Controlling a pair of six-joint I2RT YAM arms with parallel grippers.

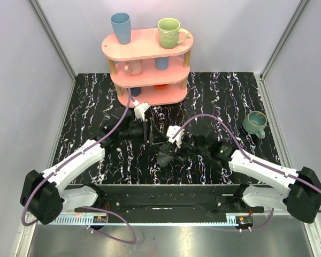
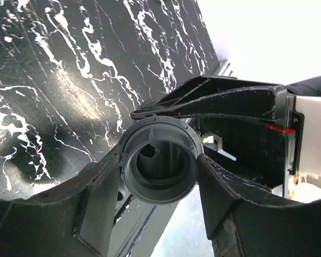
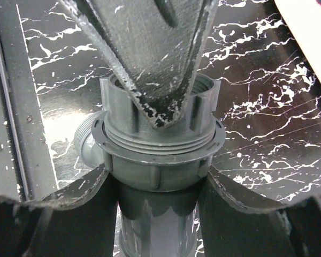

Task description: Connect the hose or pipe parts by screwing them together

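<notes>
Both claws on the dark grey plastic T-shaped pipe fitting (image 3: 158,163), lower centre of my overhead frame, over the near part of the black, white-veined marble-look worktop (image 1: 219,96).

On my right wrist feed the right claw (image 3: 158,174) is part open, its fingers clamped on either side of the fitting's smooth body, just under a thin flange and a band of thread. A short side branch (image 3: 87,142) sticks out at frame left. The ribbed ring nut (image 2: 160,195) at the fitting's top sits in the left claw (image 2: 159,160), also part open, with its fingers lying against both sides of the nut's round, hollow end. Pale grey walls (image 1: 214,32) close the worktop in. A pink three-tier shelf (image 1: 150,48) carrying cups stands at upper centre, and a teal mug (image 1: 255,122) at right.
</notes>
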